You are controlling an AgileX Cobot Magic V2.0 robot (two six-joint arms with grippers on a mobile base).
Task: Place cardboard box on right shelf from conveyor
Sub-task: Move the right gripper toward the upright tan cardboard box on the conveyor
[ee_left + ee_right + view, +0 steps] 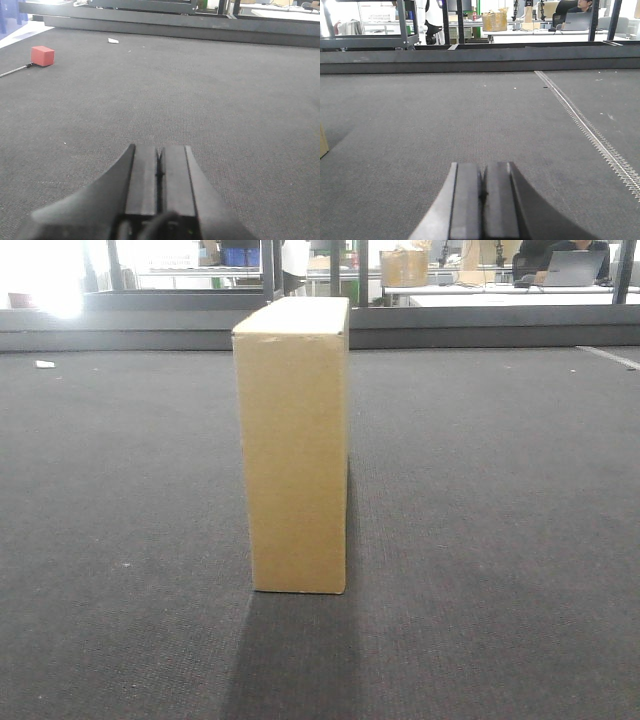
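The tan cardboard box (293,445) stands upright on its narrow end in the middle of the dark grey conveyor (120,500), seen in the front view. Only a sliver of the cardboard box (322,142) shows at the left edge of the right wrist view. My left gripper (159,152) is shut, low over the belt, with nothing between its pads. Shut as well is my right gripper (483,170), hovering over bare conveyor (470,110) to the right of the box. The right shelf is out of view.
A small red block (42,55) lies at the belt's far left, a white scrap (113,41) beyond it. A metal lacing seam (585,127) crosses the belt on the right. A dark raised rim (480,328) bounds the far side; desks and a brown carton (494,21) lie beyond.
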